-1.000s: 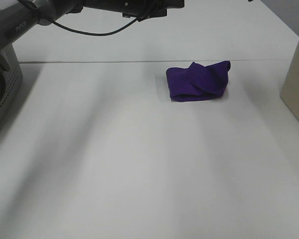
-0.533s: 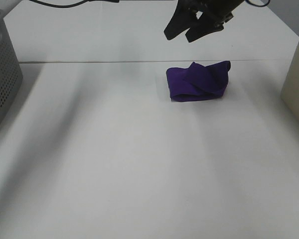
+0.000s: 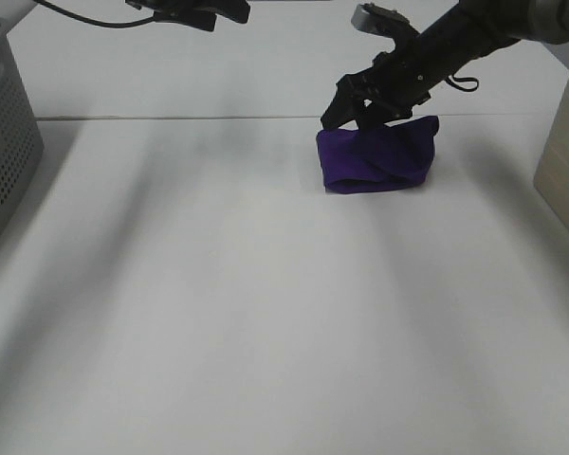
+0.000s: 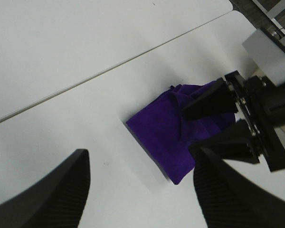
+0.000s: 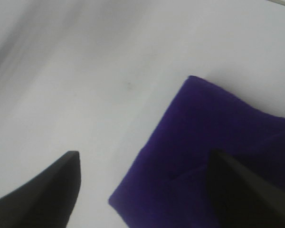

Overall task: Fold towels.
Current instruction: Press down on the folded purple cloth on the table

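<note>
- Towel (image 3: 377, 156) lies bunched in a rough fold on the white table (image 3: 266, 313). In my high view it sits toward the far right, between a grey basket (image 3: 0, 142) at the left edge and a beige box (image 3: 564, 161) at the right.
- Same view: my right arm slants down from the upper right. The right gripper (image 3: 356, 114) is at the towel's far-left corner, fingers parted. The left gripper (image 3: 213, 14) hangs high at the top edge, well apart from the cloth.
- Left wrist: my left fingers are spread wide above the bare table. The towel lies beyond them, with the right gripper over its far side; I cannot tell whether they touch.
- Right wrist: both fingers stand wide apart, with a purple corner of the towel between them, lower down.
</note>
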`<state>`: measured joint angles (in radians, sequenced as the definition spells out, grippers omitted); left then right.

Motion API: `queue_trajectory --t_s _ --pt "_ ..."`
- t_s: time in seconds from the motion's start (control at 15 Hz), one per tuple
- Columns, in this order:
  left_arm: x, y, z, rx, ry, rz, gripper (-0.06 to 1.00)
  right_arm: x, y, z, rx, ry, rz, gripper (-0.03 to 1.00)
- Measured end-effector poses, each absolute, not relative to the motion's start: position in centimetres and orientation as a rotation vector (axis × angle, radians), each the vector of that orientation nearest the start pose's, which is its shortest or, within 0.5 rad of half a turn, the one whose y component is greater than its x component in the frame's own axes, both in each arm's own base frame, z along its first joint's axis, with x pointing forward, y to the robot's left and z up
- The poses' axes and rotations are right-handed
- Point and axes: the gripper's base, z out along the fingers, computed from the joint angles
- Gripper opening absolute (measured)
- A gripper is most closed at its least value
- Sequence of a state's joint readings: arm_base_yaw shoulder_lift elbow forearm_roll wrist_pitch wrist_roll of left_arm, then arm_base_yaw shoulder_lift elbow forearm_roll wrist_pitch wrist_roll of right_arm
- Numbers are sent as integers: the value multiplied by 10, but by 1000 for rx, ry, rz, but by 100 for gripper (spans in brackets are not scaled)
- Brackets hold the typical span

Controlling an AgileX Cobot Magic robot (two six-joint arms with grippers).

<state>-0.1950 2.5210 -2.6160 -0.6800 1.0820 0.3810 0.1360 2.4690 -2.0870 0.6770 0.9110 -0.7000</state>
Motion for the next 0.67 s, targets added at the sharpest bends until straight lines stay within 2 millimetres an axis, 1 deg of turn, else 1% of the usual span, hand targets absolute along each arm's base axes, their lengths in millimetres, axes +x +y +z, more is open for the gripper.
queue_trajectory --t_s 0.07,0.2,0.27,0.53,0.67 --pt "528 -156 269 533 2262 -779 58 521 111 145 -628 2484 655 72" --pt "527 -156 268 540 2270 -782 58 532 87 135 -555 2491 718 72" --pt "527 -156 268 542 2273 -784 58 535 80 131 -537 2493 737 71" --pt "527 -156 268 542 2273 -784 58 540 50 111 -429 2519 793 71" --pt "527 -156 269 538 2268 -782 58 541 39 109 -393 2519 799 71"
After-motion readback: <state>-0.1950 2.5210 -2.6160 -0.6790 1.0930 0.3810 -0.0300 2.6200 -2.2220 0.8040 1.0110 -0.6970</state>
